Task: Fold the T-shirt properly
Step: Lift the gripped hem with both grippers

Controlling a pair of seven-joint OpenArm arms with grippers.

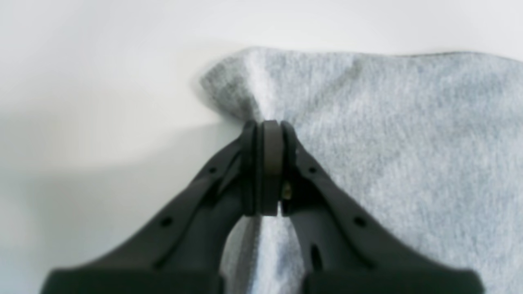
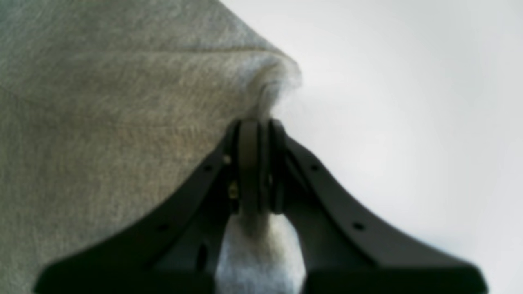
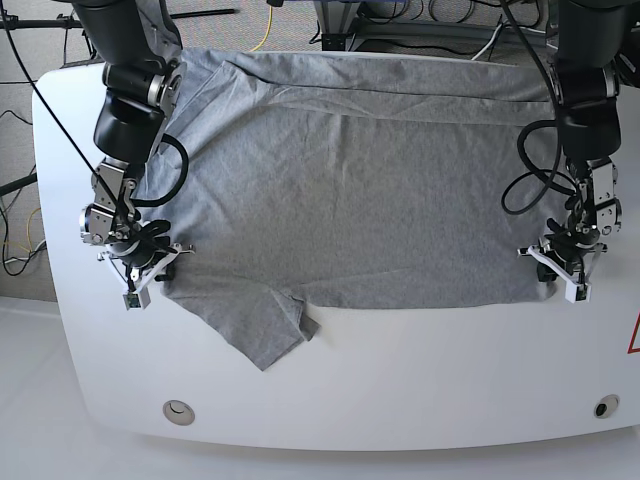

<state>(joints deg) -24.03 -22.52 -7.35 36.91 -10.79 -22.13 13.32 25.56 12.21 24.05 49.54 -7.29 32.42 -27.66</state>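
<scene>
Below us lies a white table [image 3: 400, 380] with rounded corners, two small round fittings [image 3: 179, 410] set near its front edge and a scrap of red marking [image 3: 634, 335] at its right rim. Beyond the far edge we see cables [image 3: 265, 25] on the floor, one of them yellow, and the feet of some stand; the rest of the room is cut off. We find no containers on the table, only the T-shirt [image 3: 350, 190], heather-grey and plain side up, spread wide across the middle and far half of the surface. One short sleeve [image 3: 265, 330] sticks out toward the front, its tip resting flat on the white top. In the base view the right gripper [image 3: 135, 262] sits at the cloth's left edge and the left gripper [image 3: 567, 262] at its right edge, well apart from each other. From the left wrist view we see the left gripper [image 1: 269, 130] with its pads pressed together on a pinched ridge of the T-shirt [image 1: 388, 143], the fabric bunching just past the tips. From the right wrist view the right gripper [image 2: 257, 130] is likewise clamped on a gathered corner of the T-shirt [image 2: 102, 122], with grey cloth showing between the black fingers [image 2: 347, 220] behind the pads.
</scene>
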